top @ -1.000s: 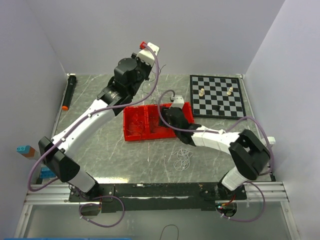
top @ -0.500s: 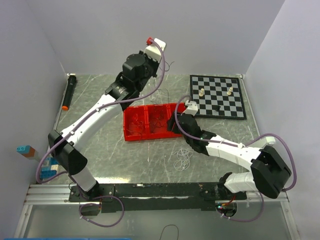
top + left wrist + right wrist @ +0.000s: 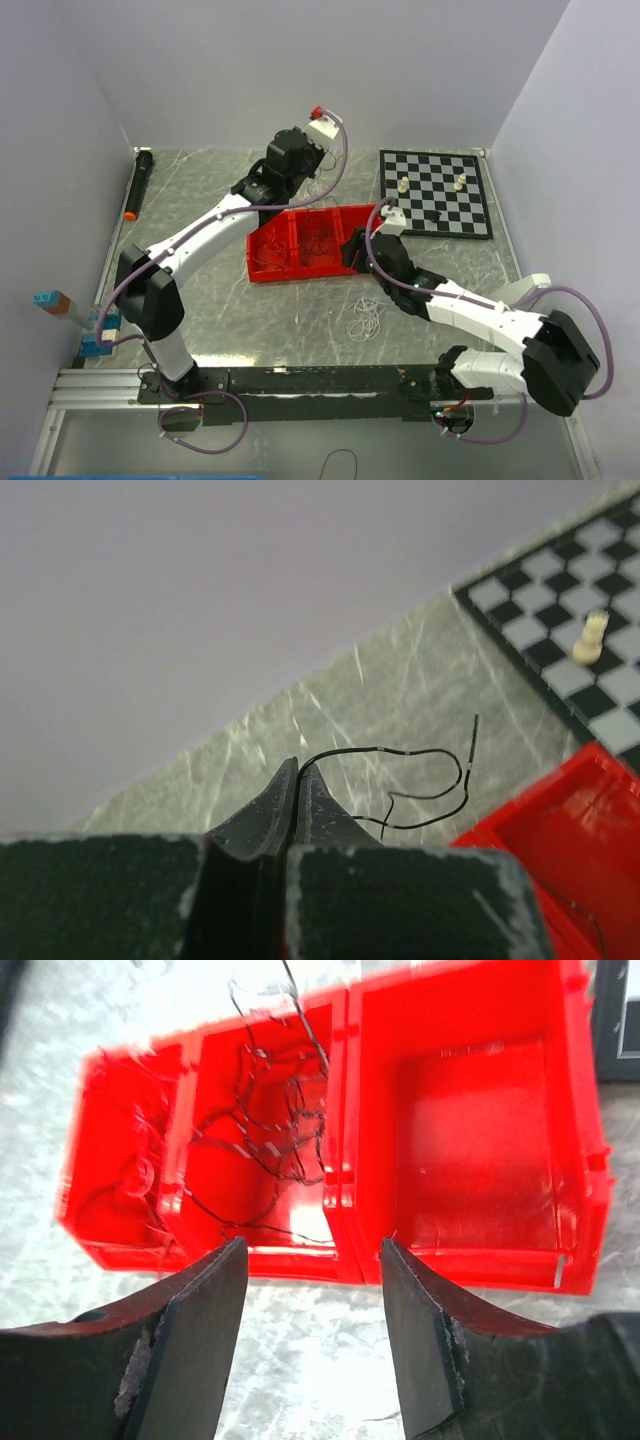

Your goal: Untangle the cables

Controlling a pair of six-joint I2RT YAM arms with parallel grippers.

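Observation:
My left gripper (image 3: 298,765) is shut on one thin black cable (image 3: 420,753), which curls out from the fingertips above the marble tabletop. In the top view this gripper (image 3: 312,168) is raised behind the red tray (image 3: 262,268). More black cables (image 3: 265,1110) lie tangled in the tray's middle compartment. A few thin cables (image 3: 125,1175) also lie in its left compartment. A loose heap of white cables (image 3: 367,320) lies on the table in front of the tray. My right gripper (image 3: 313,1245) is open with nothing between its fingers, just in front of the red tray's near wall (image 3: 450,1265).
A chessboard (image 3: 435,192) with two pale pieces (image 3: 403,185) sits at the back right, close to the tray. A black cylinder with an orange tip (image 3: 137,185) lies along the left edge. Blue blocks (image 3: 92,343) stand beyond the table's left side.
My left gripper has moved right and down, carrying the black cable. My right gripper has backed off the tray toward the front, its elbow swinging down and to the right.

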